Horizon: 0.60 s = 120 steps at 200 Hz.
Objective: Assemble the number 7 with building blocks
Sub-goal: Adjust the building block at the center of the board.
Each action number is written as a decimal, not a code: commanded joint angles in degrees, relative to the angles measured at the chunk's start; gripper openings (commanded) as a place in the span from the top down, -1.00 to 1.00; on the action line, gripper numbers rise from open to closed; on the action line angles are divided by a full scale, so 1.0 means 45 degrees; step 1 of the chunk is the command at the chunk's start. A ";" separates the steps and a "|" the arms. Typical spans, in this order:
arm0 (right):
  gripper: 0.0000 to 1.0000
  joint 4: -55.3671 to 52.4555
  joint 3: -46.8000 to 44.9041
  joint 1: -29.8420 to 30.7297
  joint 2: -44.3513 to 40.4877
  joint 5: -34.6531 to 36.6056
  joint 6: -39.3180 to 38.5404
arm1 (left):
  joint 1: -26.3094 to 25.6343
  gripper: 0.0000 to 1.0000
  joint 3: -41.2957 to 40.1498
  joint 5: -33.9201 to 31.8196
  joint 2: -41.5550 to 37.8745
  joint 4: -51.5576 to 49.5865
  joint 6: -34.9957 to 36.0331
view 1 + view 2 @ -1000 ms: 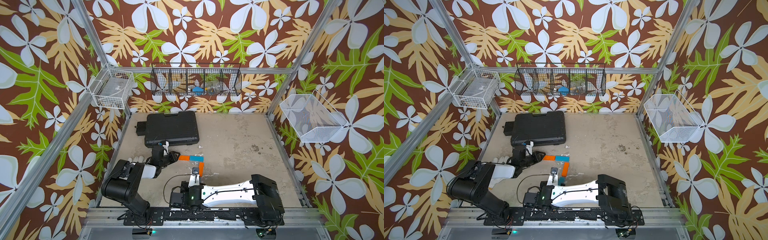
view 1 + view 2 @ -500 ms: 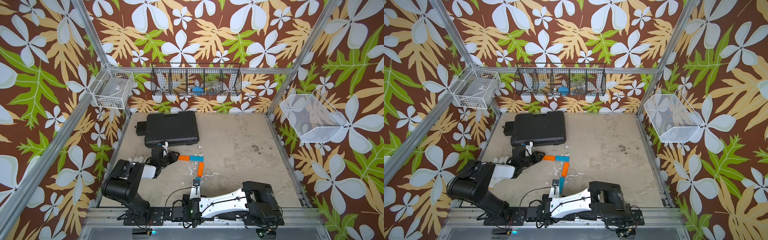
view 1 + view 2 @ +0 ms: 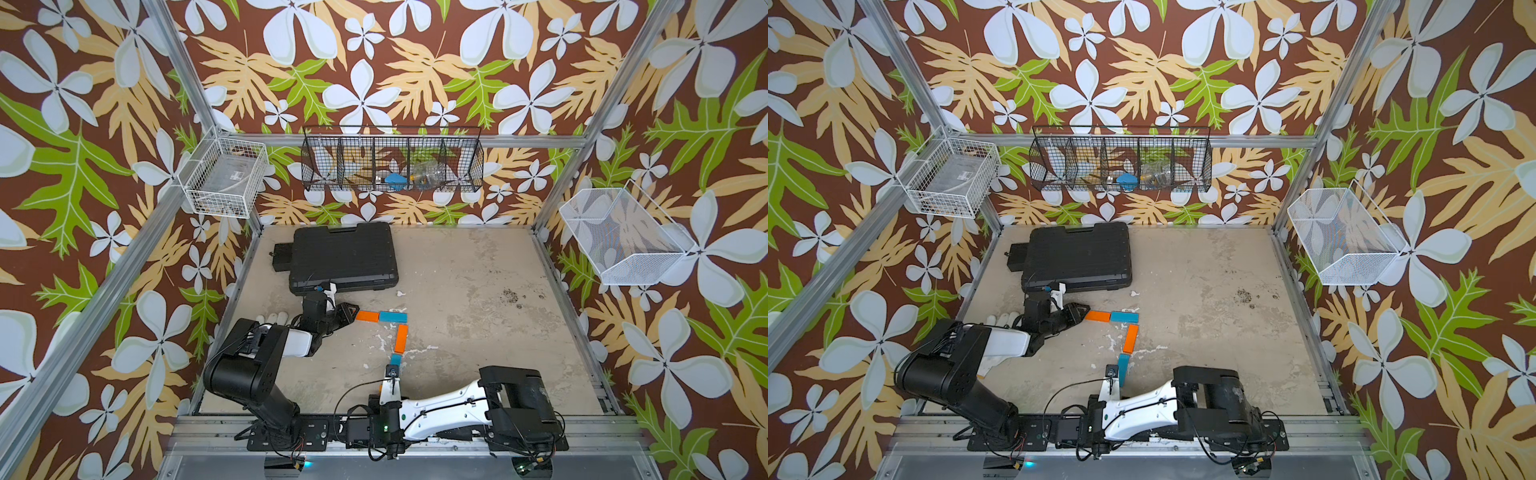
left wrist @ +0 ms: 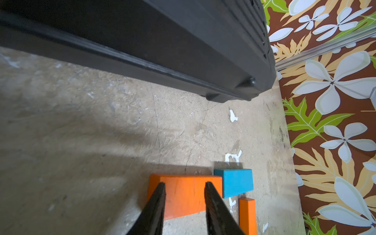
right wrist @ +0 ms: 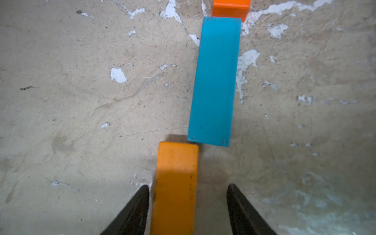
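The last orange bar [image 5: 175,183] lies near the table's [image 3: 478,332] front edge, its end offset sideways from the blue bar [image 5: 215,81] it should continue. Your right claw [image 5: 187,185] straddles it, unclenched: centre, close squarely, slide it into line. Your left claw [image 4: 184,183], parted and empty, sits by the top orange bar [image 4: 183,203].

We list: black case [image 3: 345,257], flat on the table [image 3: 478,291]; black wire basket [image 3: 392,160]; white wire basket [image 3: 224,183]; white mesh bin [image 3: 623,237].
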 commanded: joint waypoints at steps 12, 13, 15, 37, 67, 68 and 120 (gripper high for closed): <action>-0.16 0.0566 -0.0177 0.0047 0.0048 -0.0951 0.0298 | 0.0032 0.28 0.0055 0.0126 0.0093 0.0071 -0.0096; -0.15 0.0568 -0.0178 0.0049 0.0051 -0.0961 0.0308 | 0.0029 0.28 0.0049 0.0139 0.0092 0.0071 -0.0096; -0.13 0.0583 -0.0183 0.0036 0.0052 -0.0978 0.0316 | 0.0042 0.28 0.0054 0.0148 0.0097 0.0080 -0.0101; -0.04 0.0612 -0.0199 0.0140 0.0140 -0.1126 0.0397 | 0.0044 0.28 0.0042 0.0208 0.0130 0.0134 -0.0135; 0.12 0.0057 0.0213 0.0322 0.0343 -0.1115 0.0678 | 0.0043 0.28 0.0061 0.0307 0.0208 0.0208 -0.0173; 0.12 0.0020 0.0242 0.0343 0.0344 -0.1111 0.0684 | 0.0035 0.28 0.0062 0.0307 0.0208 0.0208 -0.0173; 0.20 -0.0287 0.0035 0.0596 0.0195 -0.1296 0.1545 | 0.0043 0.28 0.0067 0.0473 0.0268 0.0295 -0.0231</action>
